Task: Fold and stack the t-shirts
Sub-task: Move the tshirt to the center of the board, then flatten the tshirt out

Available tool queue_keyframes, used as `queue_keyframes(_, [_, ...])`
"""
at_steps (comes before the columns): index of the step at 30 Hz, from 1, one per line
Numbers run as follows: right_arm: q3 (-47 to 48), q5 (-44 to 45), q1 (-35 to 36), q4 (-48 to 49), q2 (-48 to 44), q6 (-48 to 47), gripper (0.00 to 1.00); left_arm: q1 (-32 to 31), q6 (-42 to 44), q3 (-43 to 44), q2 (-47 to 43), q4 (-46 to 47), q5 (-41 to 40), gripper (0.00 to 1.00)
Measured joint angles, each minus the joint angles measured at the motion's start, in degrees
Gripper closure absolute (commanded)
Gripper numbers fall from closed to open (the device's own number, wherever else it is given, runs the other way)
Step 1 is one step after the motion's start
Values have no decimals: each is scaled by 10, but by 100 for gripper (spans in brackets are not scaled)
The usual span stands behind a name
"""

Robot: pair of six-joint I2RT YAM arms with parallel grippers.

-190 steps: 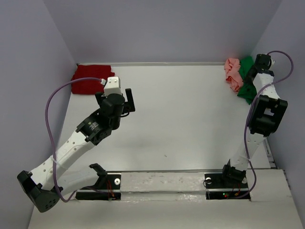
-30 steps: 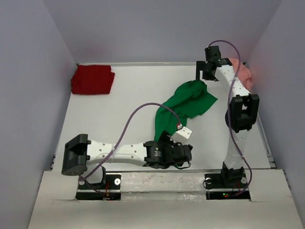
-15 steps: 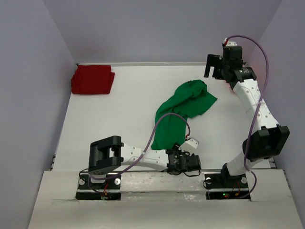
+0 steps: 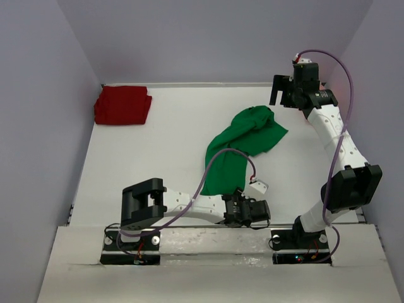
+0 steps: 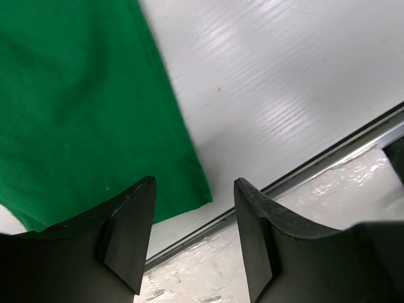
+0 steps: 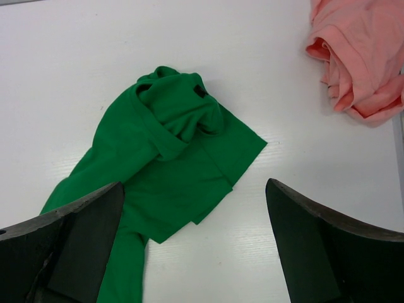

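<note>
Green t-shirt partly behind left hand

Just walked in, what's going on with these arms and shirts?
The left gripper, open, is low at the near edge of the table over a corner of the unfolded bright green cloth t-shirt. The right gripper hangs open and empty near its far end. A dark red t-shirt lies folded far left; a salmon pink one crumpled far right.

Bright, even light from above leaves only faint, soft shadows on the white table around the green t-shirt. In the left wrist view, streaky glare crosses the table just right of that shirt's hem. All three views are sharp.
</note>
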Motion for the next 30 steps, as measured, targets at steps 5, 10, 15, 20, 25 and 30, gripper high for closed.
queue_keyframes(5, [0, 0, 0, 0, 0, 2, 1, 0, 0, 17, 19, -2, 19, 38])
queue_keyframes(10, [0, 7, 0, 0, 0, 1, 0, 0, -16, 24, 35, -30, 27, 39])
queue_keyframes(15, [0, 17, 0, 0, 0, 0, 0, 0, -45, 25, 48, -63, 30, 41])
queue_keyframes(20, [0, 22, 0, 0, 0, -1, 0, 0, -62, 25, 48, -73, 41, 55])
queue_keyframes(25, [0, 22, 0, 0, 0, -1, 0, 0, -62, 25, 52, -74, 43, 55])
queue_keyframes(30, [1, 22, 0, 0, 0, -1, 0, 0, -61, 27, 56, -73, 45, 55])
